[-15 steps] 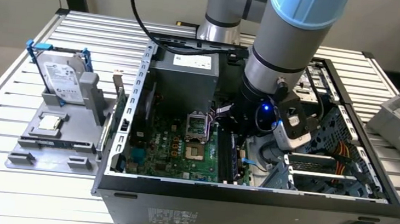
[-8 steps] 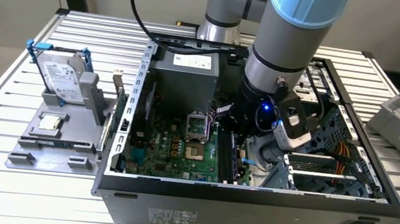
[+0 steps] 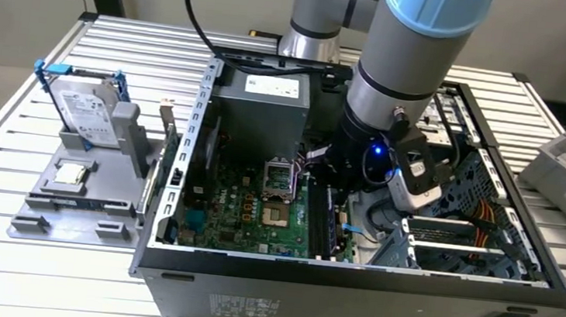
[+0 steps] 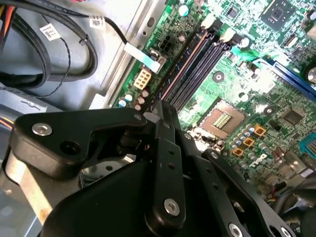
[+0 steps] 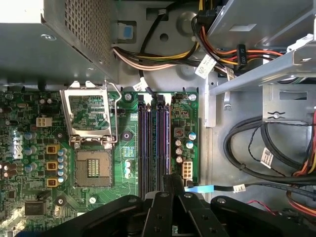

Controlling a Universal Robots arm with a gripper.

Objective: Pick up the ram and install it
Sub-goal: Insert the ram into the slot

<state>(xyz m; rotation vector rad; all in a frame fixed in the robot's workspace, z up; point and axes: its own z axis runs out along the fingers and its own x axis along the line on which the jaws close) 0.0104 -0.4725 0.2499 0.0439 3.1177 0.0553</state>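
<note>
Black gripper (image 4: 157,106) linkage closest to the lens in both wrist views, fingers pressed together at the tip (image 5: 173,178) with nothing seen pinched between them. Poised low inside an open computer case (image 3: 354,290), hanging from the grey and pale-blue arm (image 3: 407,61) that reaches down from above.

Directly beneath and just ahead of the fingertips: the near end of four black memory slots (image 5: 155,143), running lengthwise away from the gripper across the green motherboard (image 3: 246,217). Close over them, though contact cannot be judged. Slots dark along their length (image 4: 197,64), white latches at the far ends.

Just beside the slots, further from the tool: the open processor socket (image 5: 93,168), metal retaining frame flipped up, grid of contacts bare. On the other side of the gripper: bundles of black cables (image 5: 256,148) looping over bare grey metal. Beyond the far end of the slots: a perforated grey power supply box (image 5: 49,44).

Well apart from the gripper, outside the case toward the exterior view's left: a grey parts tray (image 3: 38,213) on the slatted metal table (image 3: 2,272). Standing tilted at its back, a silver hard drive (image 3: 90,113) in a blue-handled frame. Ahead of that, a small square processor chip (image 3: 70,174) lying flat. Along the tray's front part, a thin blue-green strip that looks to be the ram (image 3: 86,203), lying flat, untouched by the gripper.
</note>
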